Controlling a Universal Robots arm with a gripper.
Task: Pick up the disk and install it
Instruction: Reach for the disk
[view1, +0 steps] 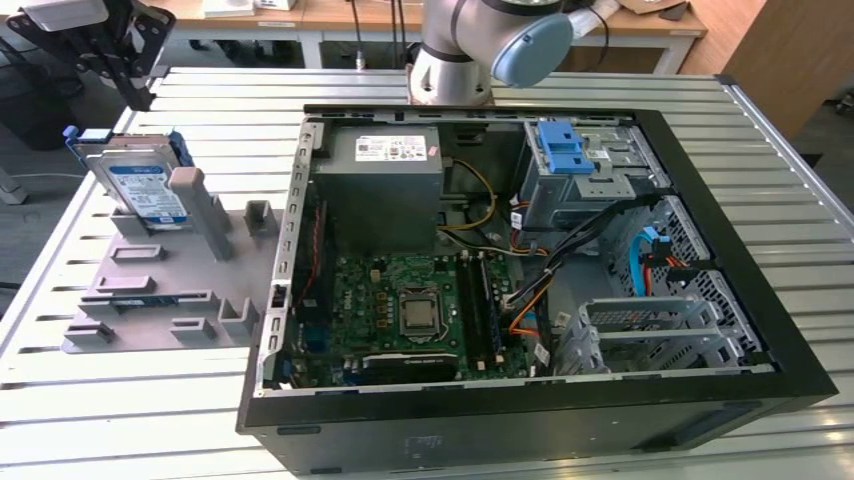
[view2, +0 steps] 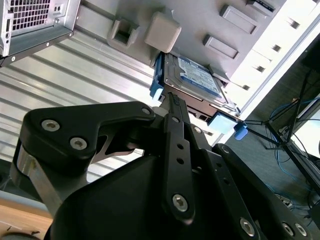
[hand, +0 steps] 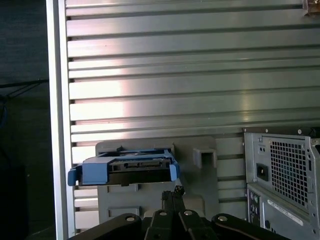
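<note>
Case (view1: 534, 425) open, nearest. On the exterior view's left, disk (view1: 144, 188) stands tilted in grey holder (view1: 147, 300). Farther back: gripper (hand: 173, 192), fingers clenched, empty. My worry: descending closed, the tips strike the disk's edge and topple it.

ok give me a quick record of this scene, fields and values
disk: stands on edge in the grey holder, not yet picked up
holder: on the slatted metal table, to the exterior view's left of the computer case
gripper: near the disk, apart from it, shut, holding nothing
computer case: lies open, board and cables exposed
drive cage: inside the case, with a blue latch on it
task state: disk not installed
</note>
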